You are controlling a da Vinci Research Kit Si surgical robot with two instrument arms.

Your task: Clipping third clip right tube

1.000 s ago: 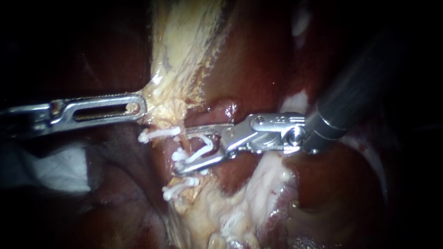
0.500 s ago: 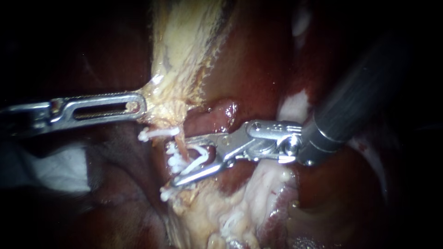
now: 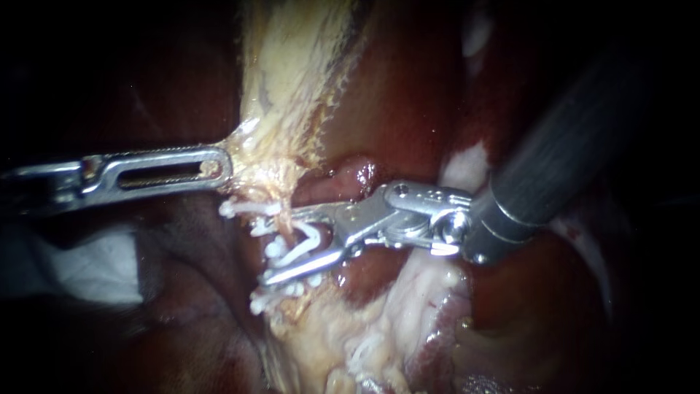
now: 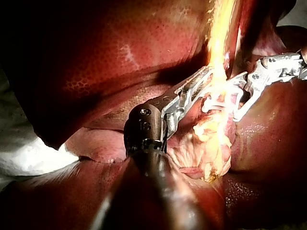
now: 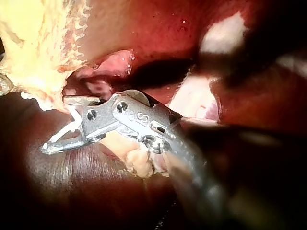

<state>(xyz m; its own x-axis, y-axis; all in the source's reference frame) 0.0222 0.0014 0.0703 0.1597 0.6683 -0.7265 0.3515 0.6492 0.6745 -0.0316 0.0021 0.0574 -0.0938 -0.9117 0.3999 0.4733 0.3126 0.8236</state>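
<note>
Endoscope view: right instrument (image 3: 283, 245) comes in from 2 o'clock, jaws just left of centre. They hold a white loaded clip (image 3: 306, 244) between them, both jaws bearing on it, with the thin tube (image 3: 286, 222) sitting inside the V. Can't confirm from this view that it's the right tube.

Change over the last second: the jaw gap is about the same and the tips have slid toward 9 o'clock, further across the tube. The loaded clip's legs are still spread in an open V.

At least three placed clips are already there. The upper clip (image 3: 248, 209) sits at 11 o'clock of the jaws and the lower clip (image 3: 275, 295) at 6 o'clock. The new one is going in between them.

Left instrument (image 3: 226, 171) enters from 9 o'clock, unmoved, jaws clamped on pale tissue (image 3: 284, 87), keeping it taut. Left wrist view shows the same grip.

Judgement: squeeze is not yet under way, clip not latched yet. It needs full closure, tips past the tube's far side. Spacing to the neighbouring clips is tight.
</note>
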